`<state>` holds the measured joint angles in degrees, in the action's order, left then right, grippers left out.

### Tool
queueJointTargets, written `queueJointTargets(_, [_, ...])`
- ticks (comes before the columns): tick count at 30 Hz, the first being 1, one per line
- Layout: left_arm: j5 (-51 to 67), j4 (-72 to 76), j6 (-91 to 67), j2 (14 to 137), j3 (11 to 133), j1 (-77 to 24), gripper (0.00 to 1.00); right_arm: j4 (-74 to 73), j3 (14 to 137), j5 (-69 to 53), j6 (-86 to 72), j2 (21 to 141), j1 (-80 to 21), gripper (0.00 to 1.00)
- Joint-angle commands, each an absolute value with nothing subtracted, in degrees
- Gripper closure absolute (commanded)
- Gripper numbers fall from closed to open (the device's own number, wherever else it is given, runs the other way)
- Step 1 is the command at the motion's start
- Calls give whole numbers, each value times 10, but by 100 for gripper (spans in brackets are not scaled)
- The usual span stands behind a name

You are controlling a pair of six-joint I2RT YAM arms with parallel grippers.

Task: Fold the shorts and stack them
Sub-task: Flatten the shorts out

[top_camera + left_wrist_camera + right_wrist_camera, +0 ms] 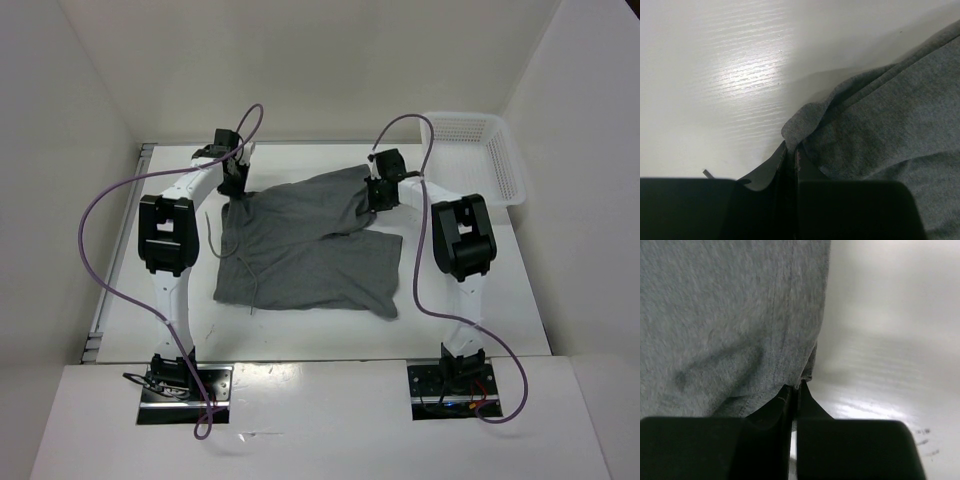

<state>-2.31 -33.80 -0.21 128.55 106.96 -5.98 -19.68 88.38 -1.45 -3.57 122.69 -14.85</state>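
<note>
The grey shorts [305, 250] lie spread over the middle of the white table, with a thin drawstring [212, 238] trailing at their left side. My left gripper [234, 183] is shut on the far left corner of the shorts [875, 125]; its jaws pinch a fold of grey fabric. My right gripper [376, 193] is shut on the far right edge of the shorts [735, 325], gripping the hem at its corner. Both held corners look slightly raised off the table.
A white plastic mesh basket [480, 160] stands at the far right of the table. White walls enclose the table on the left, back and right. Purple cables loop over both arms. The arm bases sit at the near edge.
</note>
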Motion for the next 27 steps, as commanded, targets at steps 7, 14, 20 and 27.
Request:
queueJointTargets(7, [-11,-336,0,1279,1070,-46,97,-264,741,23,-56,1057,-117,100])
queueJointTargets(14, [32,-336,0,1279,1075,-46,85,-264,684,3,-42,1019,-117,51])
queueJointTargets(20, [65,-336,0,1272,1070,-46,31,-294,743,-101,27,1006,-117,32])
queueJointTargets(27, [76,-336,0,1226,1070,-46,16,-247,878,-76,22,1025,-173,30])
